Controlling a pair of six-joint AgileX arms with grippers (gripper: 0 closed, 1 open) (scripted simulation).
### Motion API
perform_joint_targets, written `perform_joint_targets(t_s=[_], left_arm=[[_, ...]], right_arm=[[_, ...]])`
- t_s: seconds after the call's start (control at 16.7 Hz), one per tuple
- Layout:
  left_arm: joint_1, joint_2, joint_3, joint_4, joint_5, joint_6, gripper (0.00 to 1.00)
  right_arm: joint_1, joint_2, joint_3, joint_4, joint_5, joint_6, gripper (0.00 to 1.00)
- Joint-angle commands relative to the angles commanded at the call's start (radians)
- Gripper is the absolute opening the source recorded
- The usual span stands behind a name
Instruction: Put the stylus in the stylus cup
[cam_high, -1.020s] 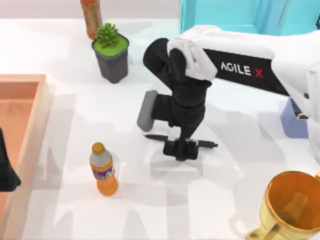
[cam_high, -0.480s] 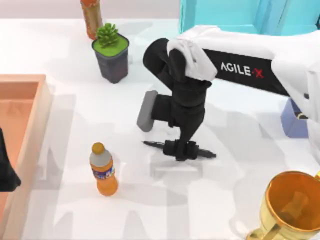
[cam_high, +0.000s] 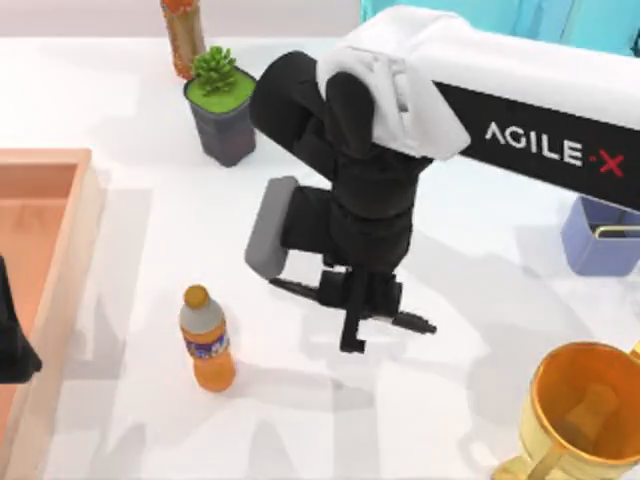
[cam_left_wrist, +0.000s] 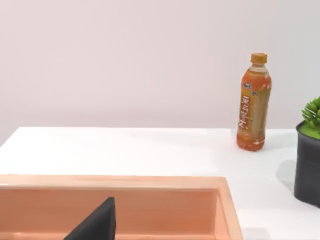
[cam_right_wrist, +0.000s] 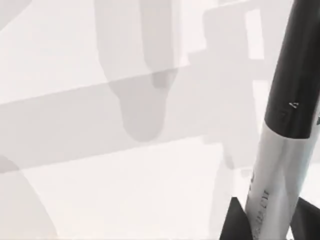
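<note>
Overhead, "AGILE·X" is lettered in white and red along the right arm's glossy black band, and its right gripper (cam_high: 362, 312) at mid-frame is closed on the stylus (cam_high: 410, 322), held off the matte white table (cam_high: 130, 120). Up close, the stylus (cam_right_wrist: 280, 150) shows tiny unreadable print. At right sits the periwinkle stylus cup (cam_high: 598, 240). At far left, the left gripper (cam_high: 12, 345) is parked; its fingers' state I cannot tell.

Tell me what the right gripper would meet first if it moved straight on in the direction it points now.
The right gripper, shut on the stylus, points down at the white table. Bare tabletop looks first in its line; its height above it is unclear.
</note>
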Motion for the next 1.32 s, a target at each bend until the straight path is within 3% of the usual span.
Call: perform_joint_targets(t_s=[0.36, 0.78, 1.02, 1.32], left_arm=[[0.0, 0.0, 0.0, 0.0, 0.0, 0.0, 1.0], [0.0, 0.0, 0.0, 0.0, 0.0, 0.0, 1.0], [0.0, 0.0, 0.0, 0.0, 0.0, 0.0, 1.0], [0.0, 0.0, 0.0, 0.0, 0.0, 0.0, 1.0]], right_arm=[[0.115, -0.22, -0.093, -0.142, -0.003, 0.12, 0.0], [0.082, -0.22, -0.084, -0.135, -0.035, 0.09, 0.0], [-0.084, -0.21, -0.056, -0.126, -0.208, -0.101, 0.0], [-0.413, -0.142, -0.022, -0.176, -0.542, -0.559, 0.0]])
